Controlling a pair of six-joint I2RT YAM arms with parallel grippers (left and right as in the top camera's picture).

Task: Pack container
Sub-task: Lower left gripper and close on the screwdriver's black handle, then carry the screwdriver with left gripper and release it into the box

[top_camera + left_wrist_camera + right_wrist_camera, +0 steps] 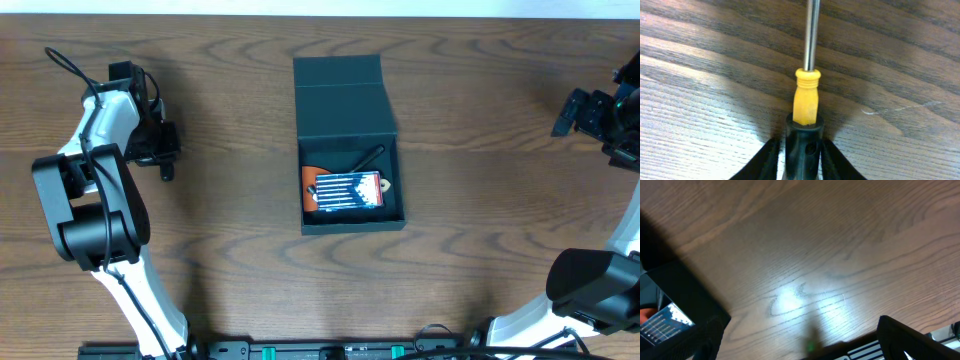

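The left pincer had its two fingers drawn in on either side of the black handle of a screwdriver, and they appeared to be pressing it, though the wrist view cut the pads off at the bottom edge, so how firm the hold was could not be made out. The screwdriver lay flat on the table, its long axis running straight out ahead between the fingers: handle, yellow collar, then the steel shaft pointing away. The container sat open at the middle of the table, well apart from this pincer and off to its right, with the lid folded back on the far side. Carrying the tool across would probably mean turning it as well, since the things already inside, a small blue case among them, lay crosswise. The right pincer hung wide open and empty near the far right corner, a little farther from the container than the left one. Only the left wrist view showed the screwdriver clearly; from overhead the arm hid all but the end of its handle. Only the overhead view showed both arms and the container together, while the right wrist view caught just a dark corner of the container at its left edge.
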